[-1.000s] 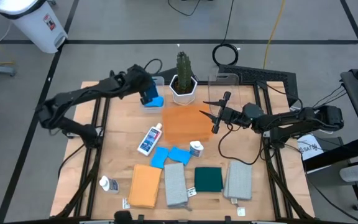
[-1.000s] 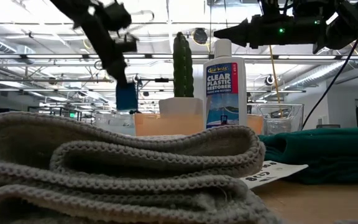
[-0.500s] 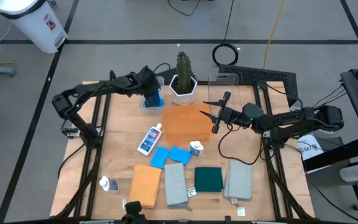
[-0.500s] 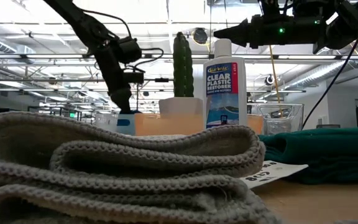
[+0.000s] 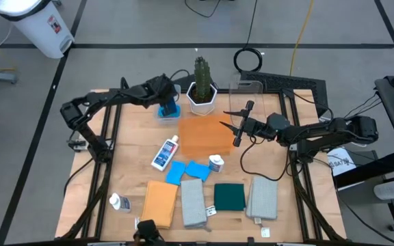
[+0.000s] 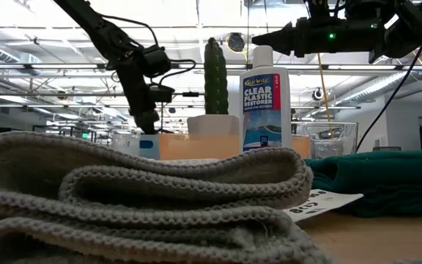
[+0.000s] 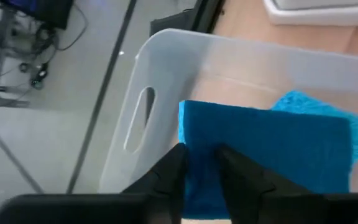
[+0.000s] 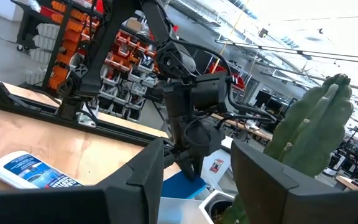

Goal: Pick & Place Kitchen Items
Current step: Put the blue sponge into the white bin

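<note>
My left gripper (image 5: 166,104) reaches slanting down into a clear bin (image 7: 166,68) at the table's far left, beside the cactus (image 5: 201,85). It is opening around a bright-blue sponge (image 7: 266,155), and a second blue sponge (image 7: 309,102) lies in the bin behind it. My right gripper (image 8: 194,180) hangs open above the right part of the orange tray (image 5: 204,135), with nothing between its fingers. Two blue sponges (image 5: 187,171), white bottles (image 5: 165,152) (image 5: 215,162) (image 5: 118,201) and folded cloths (image 5: 192,201) lie on the near half of the table. My left gripper is letting go of the sponge's edge (image 7: 194,152) near a corner between its two fingers. The fingers come slanting down from the table's left side. The sponge sits inside the bin, its broad face toward the wrist camera; what its lower edge rests on is hidden.
A second clear bin (image 5: 245,92) stands to the right of the cactus. Along the near edge lie an orange cloth (image 5: 159,203), a dark green cloth (image 5: 229,197) and another grey cloth (image 5: 262,198). Bare wood shows between the tray and the table's left edge.
My left gripper has come down with the blue sponge, from above the bin's rim into the bin, and has shifted slightly toward the cactus. The sponge now sits low between the bin's walls.
</note>
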Motion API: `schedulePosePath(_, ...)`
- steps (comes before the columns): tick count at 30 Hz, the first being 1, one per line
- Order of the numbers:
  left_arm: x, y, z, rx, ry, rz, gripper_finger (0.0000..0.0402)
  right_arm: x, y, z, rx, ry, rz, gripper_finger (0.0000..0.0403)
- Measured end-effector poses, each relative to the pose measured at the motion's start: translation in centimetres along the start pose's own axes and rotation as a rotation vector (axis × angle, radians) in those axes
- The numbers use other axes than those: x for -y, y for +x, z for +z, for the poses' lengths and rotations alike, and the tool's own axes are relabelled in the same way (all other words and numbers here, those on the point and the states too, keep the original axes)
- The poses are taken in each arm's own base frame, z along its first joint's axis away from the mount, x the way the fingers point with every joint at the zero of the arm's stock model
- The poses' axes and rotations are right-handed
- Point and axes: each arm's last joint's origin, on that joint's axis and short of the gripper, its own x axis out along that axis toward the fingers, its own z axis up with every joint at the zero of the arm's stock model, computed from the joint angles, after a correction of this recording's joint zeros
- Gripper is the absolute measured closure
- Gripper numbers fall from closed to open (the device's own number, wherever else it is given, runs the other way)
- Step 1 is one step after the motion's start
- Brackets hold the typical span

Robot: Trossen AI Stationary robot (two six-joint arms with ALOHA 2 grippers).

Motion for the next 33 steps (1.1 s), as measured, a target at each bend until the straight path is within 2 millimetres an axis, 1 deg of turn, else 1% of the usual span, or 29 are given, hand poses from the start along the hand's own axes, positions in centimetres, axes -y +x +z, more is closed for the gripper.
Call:
schedulePosePath(3,0.2,-0.1,0.2,-0.009,-0.008,0.042,0.0257,0.0,0.0,0.0,0.000,0.000,0.000,0.0248)
schedulePosePath(9,0.5,-0.7,0.6,-0.007,-0.093,0.114,0.0172,0.0,0.0,0.0,-0.004,-0.001,0.002,0.0248)
schedulePosePath(11,0.6,-1.6,0.9,0.026,-0.113,0.104,0.0152,0.0,0.0,-0.1,-0.007,0.001,0.003,0.0248)
schedulePosePath(14,0.7,-3.9,1.4,0.111,-0.167,0.057,0.0131,0.0,0.0,-0.1,-0.010,0.000,0.005,0.0248)
schedulePosePath(16,0.5,-5.9,1.7,0.185,-0.206,0.008,0.0124,0.0,0.0,-0.1,-0.010,0.000,0.004,0.0248)
schedulePosePath(20,-0.5,-10.1,1.6,0.356,-0.310,-0.098,0.0123,0.0,0.0,-0.1,-0.010,0.002,0.005,0.0248)
schedulePosePath(23,-0.7,-12.1,0.9,0.475,-0.370,-0.202,0.0128,0.0,0.0,-0.1,-0.011,0.022,0.005,0.0248)
schedulePosePath(25,-0.3,-12.6,0.1,0.551,-0.376,-0.268,0.0132,0.0,0.0,-0.1,-0.011,0.041,0.004,0.0248)
schedulePosePath(27,0.3,-12.7,-0.8,0.624,-0.387,-0.307,0.0136,-0.1,0.0,-0.1,-0.012,0.049,0.005,0.0248)
schedulePosePath(33,2.2,-12.8,-4.2,0.809,-0.460,-0.323,0.0149,-0.1,0.0,-0.3,-0.027,0.048,0.012,0.0248)
